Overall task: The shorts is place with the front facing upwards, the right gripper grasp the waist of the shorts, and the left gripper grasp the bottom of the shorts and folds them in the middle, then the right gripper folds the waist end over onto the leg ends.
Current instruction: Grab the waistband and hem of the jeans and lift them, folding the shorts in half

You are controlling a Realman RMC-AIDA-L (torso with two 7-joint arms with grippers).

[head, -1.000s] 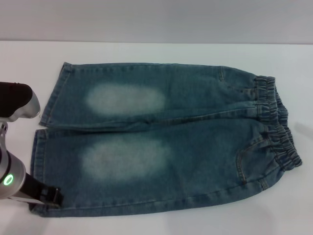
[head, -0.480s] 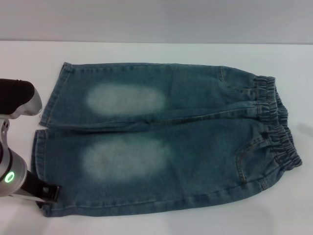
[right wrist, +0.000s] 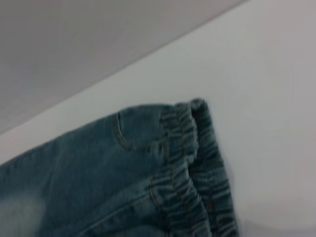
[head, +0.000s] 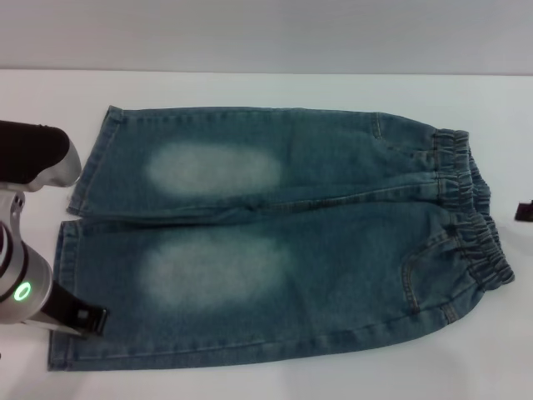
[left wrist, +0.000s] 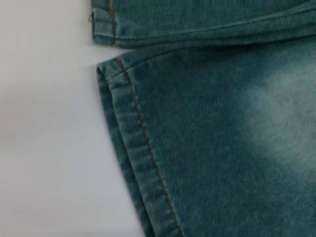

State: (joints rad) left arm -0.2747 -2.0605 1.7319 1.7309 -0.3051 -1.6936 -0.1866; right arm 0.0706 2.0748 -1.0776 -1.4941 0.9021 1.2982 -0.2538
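Note:
The shorts [head: 333, 233] lie flat and front up on the white table [head: 250, 87], a pale oval patch on each leg. The waist [head: 470, 208] points right and the two leg hems [head: 90, 162] point left. My left gripper [head: 79, 319] hovers over the near leg's hem at its near corner. The left wrist view looks down on that stitched hem [left wrist: 133, 148]. A dark tip of my right gripper [head: 524, 212] shows at the right edge, beside the waist and apart from it. The right wrist view shows the gathered waist [right wrist: 197, 163].
The table's far edge [head: 266, 72] meets a grey wall behind the shorts. Bare white table surrounds the cloth on all sides, with a narrow strip along the near edge.
My left arm has shifted slightly right and its gripper has edged farther over the near hem. The right gripper's tip has come into view at the right edge.

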